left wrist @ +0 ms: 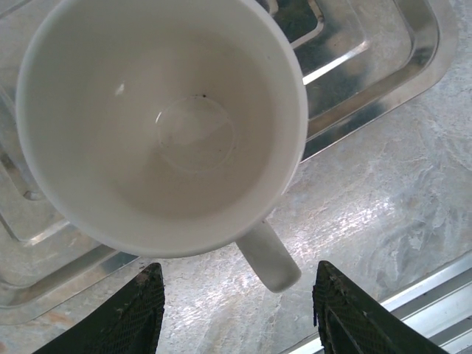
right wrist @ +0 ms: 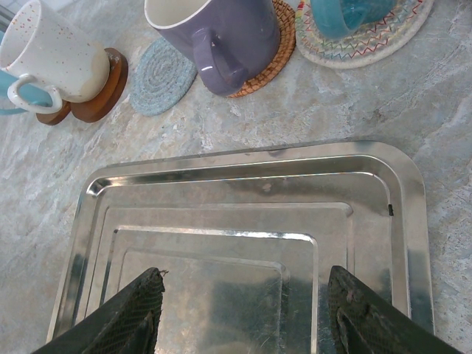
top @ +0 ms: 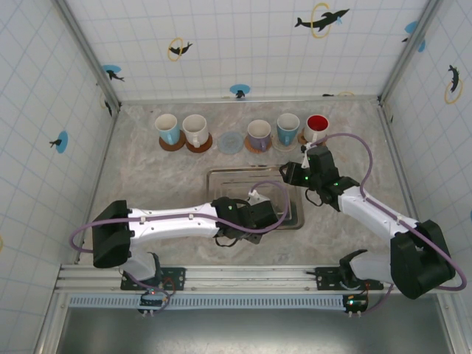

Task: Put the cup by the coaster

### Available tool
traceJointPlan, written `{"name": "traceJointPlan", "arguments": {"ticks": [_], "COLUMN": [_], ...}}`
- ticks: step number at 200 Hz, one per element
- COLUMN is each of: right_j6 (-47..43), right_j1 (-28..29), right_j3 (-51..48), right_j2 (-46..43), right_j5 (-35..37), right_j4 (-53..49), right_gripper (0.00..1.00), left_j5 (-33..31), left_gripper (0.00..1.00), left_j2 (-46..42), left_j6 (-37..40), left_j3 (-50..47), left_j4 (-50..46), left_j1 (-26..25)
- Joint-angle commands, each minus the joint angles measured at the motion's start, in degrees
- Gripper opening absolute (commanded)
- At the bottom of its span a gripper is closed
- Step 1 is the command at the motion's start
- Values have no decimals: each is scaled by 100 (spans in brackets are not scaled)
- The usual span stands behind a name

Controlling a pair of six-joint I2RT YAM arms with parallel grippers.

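Observation:
A white cup (left wrist: pixel 158 122) stands upright and empty on a steel tray (left wrist: pixel 383 66), at the middle of its near edge. Its handle (left wrist: pixel 269 258) points at my left gripper (left wrist: pixel 240 280), which is open, the handle lying between the fingers without touching either. From above, the left gripper (top: pixel 254 210) covers most of the cup (top: pixel 257 196). The bare blue-grey coaster (right wrist: pixel 164 76) lies in the back row between two mugs, and shows from above too (top: pixel 231 141). My right gripper (right wrist: pixel 247 279) hangs open over the tray's right part (top: pixel 289 177), with nothing between its fingers.
Several mugs on coasters line the back: a speckled white one (right wrist: pixel 51 55), a purple one (right wrist: pixel 221 33), a teal one (top: pixel 287 129) and a red-lined one (top: pixel 317 127). The tray's rim (right wrist: pixel 251 158) lies mid-table. Tiled walls close three sides.

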Motion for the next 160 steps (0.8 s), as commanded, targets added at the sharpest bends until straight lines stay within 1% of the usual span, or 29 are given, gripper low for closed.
{"name": "traceJointPlan", "arguments": {"ticks": [1, 91, 160], "right_j6": [5, -4, 4], "right_j1": [-33, -47, -77], "right_j3": [-140, -193, -220], "right_j2": [-62, -97, -115], "right_j5": [42, 42, 33], "right_j4": [142, 166, 175], "right_gripper": [61, 61, 61], "left_j5": [93, 137, -127], "left_gripper": [55, 56, 50], "left_j2": [81, 361, 470], "left_j6": [-10, 34, -88], "left_j3": [9, -128, -336], "left_j4": [64, 284, 343], "left_j1": [-52, -53, 69]}}
